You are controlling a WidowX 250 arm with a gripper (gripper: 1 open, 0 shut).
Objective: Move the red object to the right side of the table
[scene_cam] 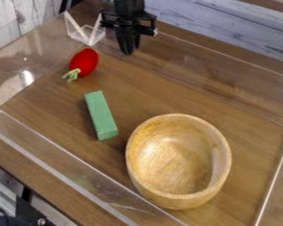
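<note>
Our end effector (130, 46) hangs near the back of the desk (215, 84), pointing down, its fingers together and holding nothing. The red object (84, 61) lies on the left part of the desk, down and to the left of the end effector and apart from it, with its green stem end toward the near-left corner. As we judge it, the task is not done: the fruit is on the wrong side and we have no grip on it.

The main risk we see is going on with a move to the right empty-handed; with the fingers together and the fruit loose on the wood, any travel now carries nothing. To take it we would need to part the fingers and come down over it. The fruit is small and rounded, so we expect it may roll or squirt aside if a finger lands on its flank rather than straddling it, and it could slide toward the clear wall (17, 64) on the left, where a grasp would be cramped.

Of the other things, a green block (102, 115) lies nearer the front, below the fruit and clear of it. A wooden bowl (179, 159) fills much of the near right. A low carry across the front could clip either one; the back half of the desk looks open, so a path there seems safer to us. Setting down on the right, we would keep off the bowl's rim.
</note>
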